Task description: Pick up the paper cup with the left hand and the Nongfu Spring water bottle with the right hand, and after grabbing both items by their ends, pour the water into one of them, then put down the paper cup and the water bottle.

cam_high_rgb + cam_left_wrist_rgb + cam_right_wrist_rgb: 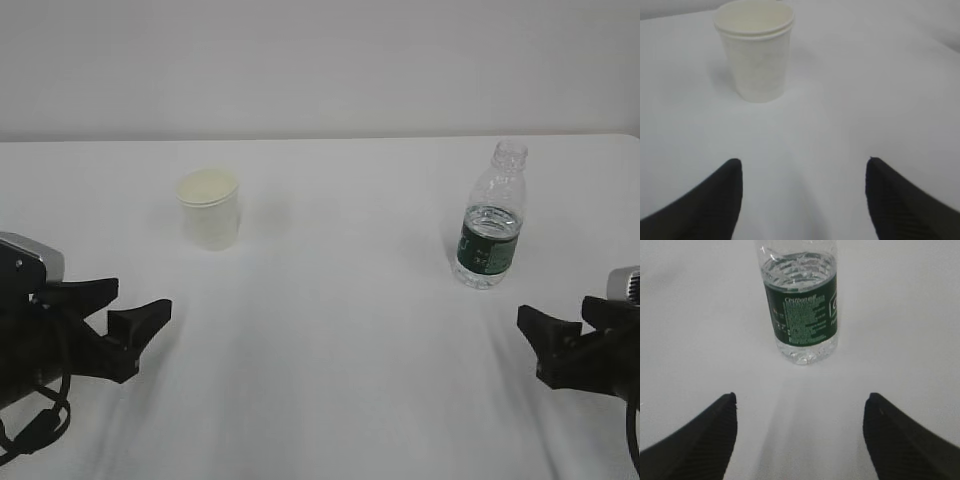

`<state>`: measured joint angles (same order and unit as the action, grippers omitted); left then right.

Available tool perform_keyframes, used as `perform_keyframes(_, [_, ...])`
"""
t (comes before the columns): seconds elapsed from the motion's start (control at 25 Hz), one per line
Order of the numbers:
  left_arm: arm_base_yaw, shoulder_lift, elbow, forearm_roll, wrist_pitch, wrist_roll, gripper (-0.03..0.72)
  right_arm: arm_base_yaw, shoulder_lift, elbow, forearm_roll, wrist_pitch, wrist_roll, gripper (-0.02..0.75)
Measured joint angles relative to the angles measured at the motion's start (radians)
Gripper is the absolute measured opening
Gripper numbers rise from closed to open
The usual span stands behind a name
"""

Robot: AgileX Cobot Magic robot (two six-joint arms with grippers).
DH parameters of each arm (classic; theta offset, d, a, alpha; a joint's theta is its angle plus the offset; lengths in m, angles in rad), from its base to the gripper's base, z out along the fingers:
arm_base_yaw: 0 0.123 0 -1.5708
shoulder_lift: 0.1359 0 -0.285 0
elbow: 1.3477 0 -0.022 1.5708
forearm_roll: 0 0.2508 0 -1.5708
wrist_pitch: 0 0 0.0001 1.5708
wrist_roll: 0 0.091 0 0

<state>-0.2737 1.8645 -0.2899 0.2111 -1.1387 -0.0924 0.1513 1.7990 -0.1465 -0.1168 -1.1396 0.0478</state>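
Two claws rest low at the near edge of a white surface (330, 330), both spread wide and empty. The left claw (125, 320) faces the upright cup (209, 208); the right claw (550, 345) faces the standing, capless bottle (490, 215). Approach stage: each must advance, then close.

A plain white counter (330, 330) is seen, reaching to a pale wall at the far side. Two things are carried on it, well apart. A cream paper cup (210, 208) is stood upright on the left, towards the far half. A capless water bottle (491, 217) with a dark green label is stood upright on the right, partly filled with clear water (797, 270).
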Motion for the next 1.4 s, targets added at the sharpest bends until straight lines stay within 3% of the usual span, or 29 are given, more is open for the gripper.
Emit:
perform_keyframes(0.6, [0.0,0.018,-0.081,-0.06,-0.005,-0.002,0.589,0.0,0.135,-0.208,0.0,-0.006,-0.008,0.661])
perform_keyframes(1.4, [0.0,0.181,-0.219,-0.073,-0.005,-0.002,0.589,0.0,0.3,-0.415,0.0,-0.006,-0.01,0.663])
